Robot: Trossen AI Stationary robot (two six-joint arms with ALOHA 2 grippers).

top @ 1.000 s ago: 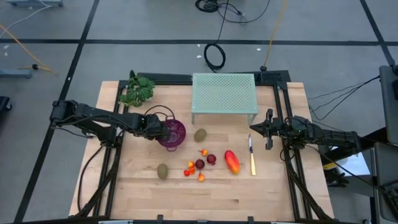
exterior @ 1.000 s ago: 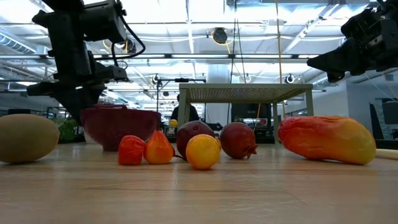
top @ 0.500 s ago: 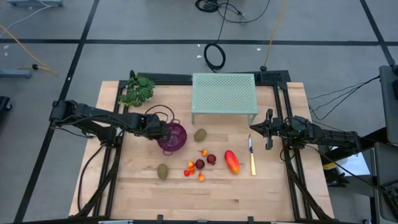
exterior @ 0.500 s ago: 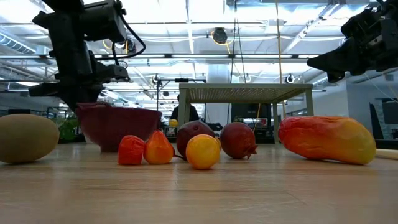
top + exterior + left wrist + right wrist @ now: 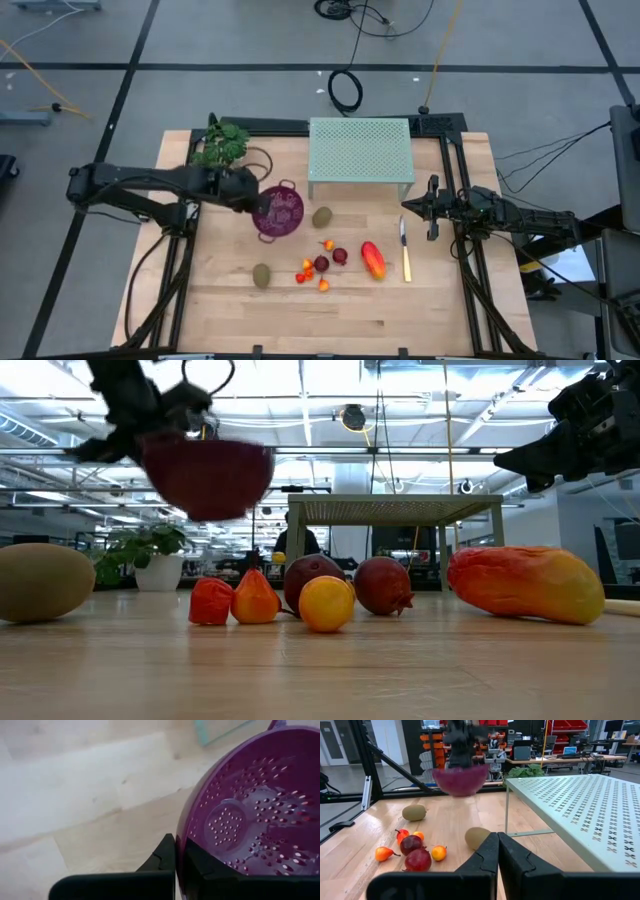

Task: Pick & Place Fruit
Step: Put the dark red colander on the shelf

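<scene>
Left gripper [image 5: 254, 198] is clamped on the rim of the purple colander [image 5: 279, 211], holding it clear above the table [image 5: 430, 300]. The fruit [image 5: 322, 264] lies loose at about five o'clock from it, one kiwi [image 5: 322, 216] just beside. Right gripper [image 5: 431, 208] waits at three o'clock, fingers seemingly closed on nothing.

Overhead, table-level, 2 wrist cams

Two kiwis [image 5: 322, 216] [image 5: 261, 275], two dark red round fruits [image 5: 340, 256] [image 5: 321, 264], one long orange-red fruit [image 5: 373, 259], five tiny orange-red ones [image 5: 306, 271] — plus one purple colander [image 5: 279, 212], one knife [image 5: 405, 250], one leafy bunch [image 5: 220, 145].
</scene>
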